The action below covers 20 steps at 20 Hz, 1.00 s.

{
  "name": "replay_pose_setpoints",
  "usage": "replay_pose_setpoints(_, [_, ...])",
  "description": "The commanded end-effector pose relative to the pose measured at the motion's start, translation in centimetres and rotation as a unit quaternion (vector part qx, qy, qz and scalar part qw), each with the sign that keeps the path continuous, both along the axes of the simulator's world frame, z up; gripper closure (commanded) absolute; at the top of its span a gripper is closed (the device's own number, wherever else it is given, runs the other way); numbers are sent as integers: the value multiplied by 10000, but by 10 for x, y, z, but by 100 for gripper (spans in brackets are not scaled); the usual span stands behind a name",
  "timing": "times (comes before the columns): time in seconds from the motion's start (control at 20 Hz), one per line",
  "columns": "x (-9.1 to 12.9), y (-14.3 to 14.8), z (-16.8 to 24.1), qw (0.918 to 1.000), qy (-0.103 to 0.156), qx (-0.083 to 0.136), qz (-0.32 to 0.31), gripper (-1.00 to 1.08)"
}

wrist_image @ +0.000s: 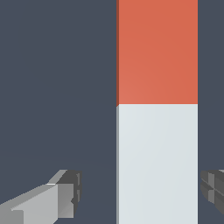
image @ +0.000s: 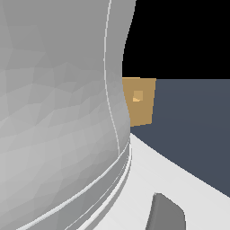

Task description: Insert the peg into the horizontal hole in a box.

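In the wrist view the peg (wrist_image: 156,113) lies on the dark floor, red-orange on one half and pale grey-white on the other. My gripper (wrist_image: 141,194) is open, with one finger (wrist_image: 65,197) on each side of the white half. A gap shows between each finger and the peg. In the exterior view the tan box (image: 139,101) stands on the floor, partly hidden behind my arm. Its small square hole (image: 137,95) faces the camera. The peg and my gripper do not show in the exterior view.
My arm's large grey-white body (image: 58,112) fills the exterior view's left and blocks most of the scene. Dark blue-grey floor (image: 193,121) spreads to the exterior view's right of the box.
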State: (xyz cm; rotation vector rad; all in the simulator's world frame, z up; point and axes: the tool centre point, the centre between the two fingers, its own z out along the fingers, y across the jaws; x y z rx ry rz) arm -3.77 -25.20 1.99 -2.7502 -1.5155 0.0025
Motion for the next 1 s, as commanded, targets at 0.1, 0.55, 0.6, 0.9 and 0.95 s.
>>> replay_pose_setpoints(0.1, [1,0,-2,10000,-9,-3,0,108])
replay_pose_setpoints(0.55, [1,0,-2,10000,-9,-3,0,108])
replay_pose_setpoints(0.6, [1,0,-2,10000,-11,-3,3,108])
replay_pose_setpoints(0.9, [13,6,3,9998,-10,-6,196,108])
replay_pose_setpoints(0.95, [17,8,5,9997,-9,-6,257,108])
